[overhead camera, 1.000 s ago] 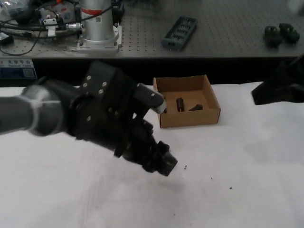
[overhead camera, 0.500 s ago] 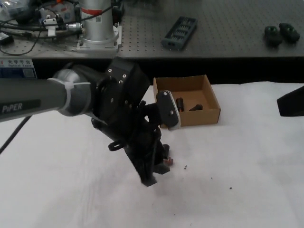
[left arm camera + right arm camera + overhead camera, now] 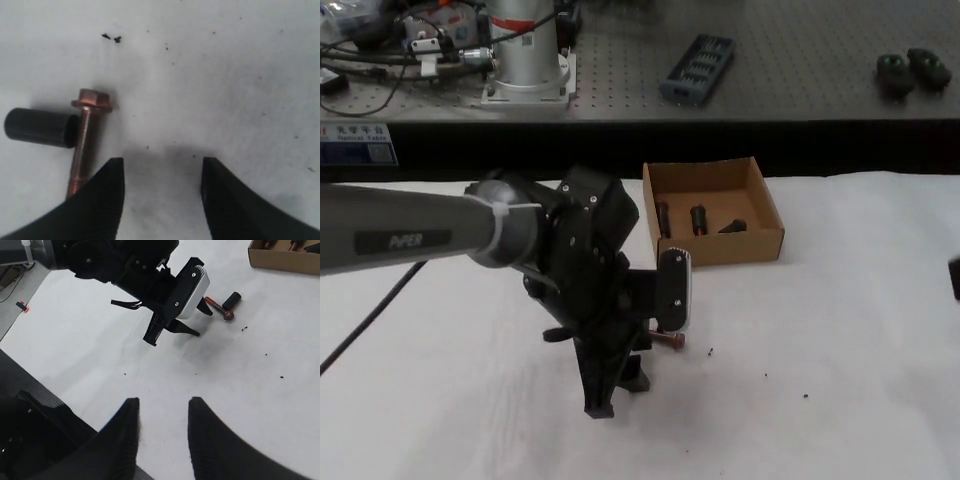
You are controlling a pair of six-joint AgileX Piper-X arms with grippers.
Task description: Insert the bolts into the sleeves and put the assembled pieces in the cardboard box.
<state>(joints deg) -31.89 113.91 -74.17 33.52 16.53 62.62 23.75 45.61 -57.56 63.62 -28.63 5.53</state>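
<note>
A copper bolt (image 3: 84, 142) lies on the white cloth with a black sleeve (image 3: 38, 128) touching its shank from the side. My left gripper (image 3: 162, 167) hangs open just above the cloth, beside the bolt, with nothing between its fingers. The high view shows this gripper (image 3: 617, 390) pointing down near the bolt's head (image 3: 672, 341). The cardboard box (image 3: 760, 246) stands farther back with a few dark assembled pieces inside. My right gripper (image 3: 163, 405) is open and empty, held high, looking at the left gripper (image 3: 172, 335), the bolt (image 3: 218, 308) and the sleeve (image 3: 231, 300).
Behind the cloth a perforated bench carries a dark rack (image 3: 698, 66), two black knobs (image 3: 912, 70), a metal post (image 3: 525, 45) and cables. The cloth's edge falls away to the floor (image 3: 15, 290) in the right wrist view.
The left arm swung in and turned its gripper downward, settling just above the cloth beside the bolt. The right arm drew back toward the high view's right edge.
</note>
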